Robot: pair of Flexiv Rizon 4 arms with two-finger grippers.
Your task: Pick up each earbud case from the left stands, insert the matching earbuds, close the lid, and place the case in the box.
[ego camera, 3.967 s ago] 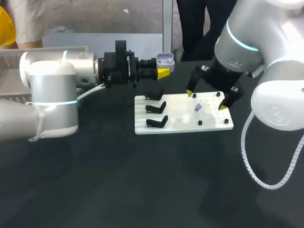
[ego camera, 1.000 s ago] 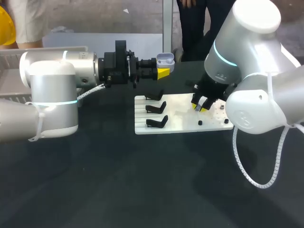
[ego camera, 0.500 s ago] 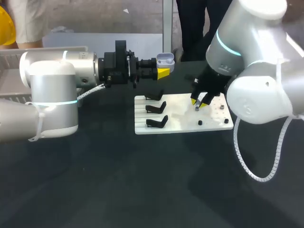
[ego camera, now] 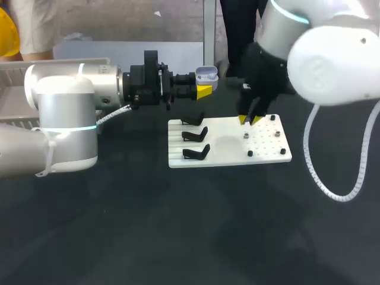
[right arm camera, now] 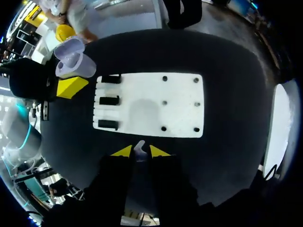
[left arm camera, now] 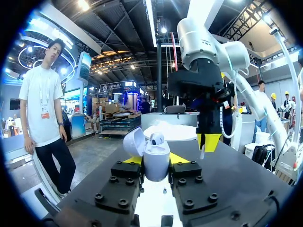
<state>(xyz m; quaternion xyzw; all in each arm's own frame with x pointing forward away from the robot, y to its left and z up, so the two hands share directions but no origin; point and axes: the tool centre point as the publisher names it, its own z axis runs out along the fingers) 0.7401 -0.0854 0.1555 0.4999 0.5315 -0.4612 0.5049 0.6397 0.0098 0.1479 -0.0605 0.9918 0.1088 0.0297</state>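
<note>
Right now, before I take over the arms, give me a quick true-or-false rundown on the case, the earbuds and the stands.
1. The left gripper holds the earbud case with its lid open. True.
2. The right gripper is empty. False: it is shut on a small white earbud.
3. A case sits on one of the black stands. False: all three stands on the white board are empty.
4. Another earbud sits inside the open case. True, as seen in the left wrist view.
</note>
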